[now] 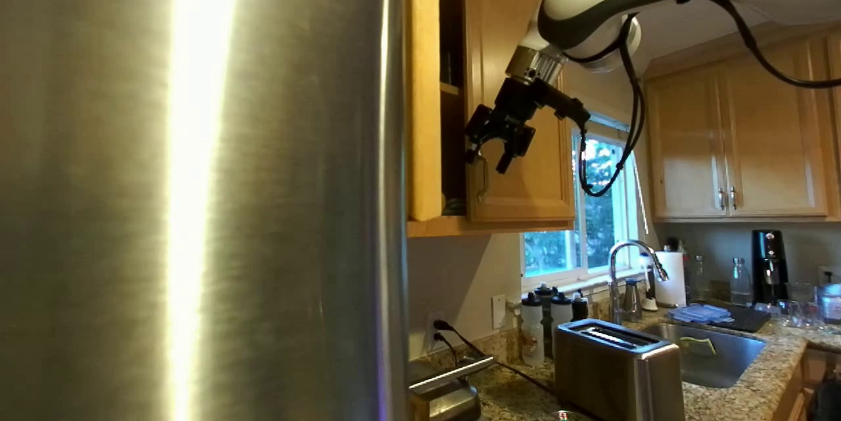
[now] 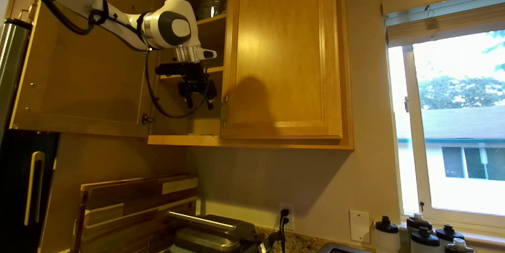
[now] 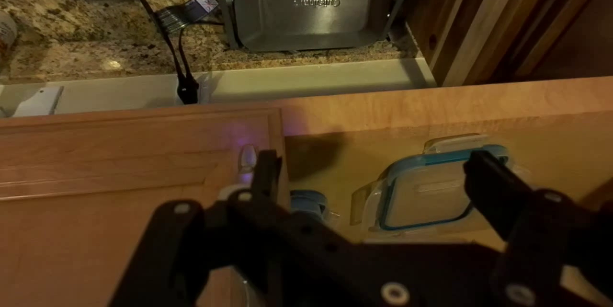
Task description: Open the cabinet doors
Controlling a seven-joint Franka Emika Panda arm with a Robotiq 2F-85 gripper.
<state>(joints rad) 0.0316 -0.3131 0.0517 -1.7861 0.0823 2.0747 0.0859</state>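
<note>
In an exterior view, a stainless steel fridge door (image 1: 295,178) fills one side. Beside it, on an oak wall cabinet (image 1: 486,229), the open cabinet door (image 1: 426,92) juts out nearly edge-on; the closed cabinet door (image 1: 525,145) lies against the cabinet front, its bar handle (image 1: 485,181) near a lower corner. The robot arm (image 1: 604,14) holds the pincer (image 1: 488,159) slanting down in front of that door, fingers (image 1: 506,161) apart, near the bar handle's upper end. On the granite desk (image 1: 509,395) stand a toaster (image 1: 617,368) and, along the wall-side edge, squeeze bottles (image 1: 533,335); the sink (image 1: 719,365) lies near the front edge.

In an exterior view, the open cabinet door shows its inner face and a hinge (image 2: 146,119). The pincer hangs before the uncovered part of the oak wall cabinet, fingers pointing down, near the closed cabinet door's handle edge. Stacked containers (image 2: 210,2) stand on an upper shelf (image 2: 213,19). Below, a contact grill (image 2: 205,239) and a striped wooden cutting board (image 2: 134,209) set on edge stand near the desk's fridge-side back corner.

In the wrist view, the fingers are wide apart: one overlaps the closed cabinet door next to its bar handle, the other a blue-trimmed lidded container (image 3: 431,187) on the bottom shelf (image 3: 550,153). I cannot tell whether a finger touches the bar handle. A plug (image 3: 187,91) shows beyond the cabinet's front rail.
</note>
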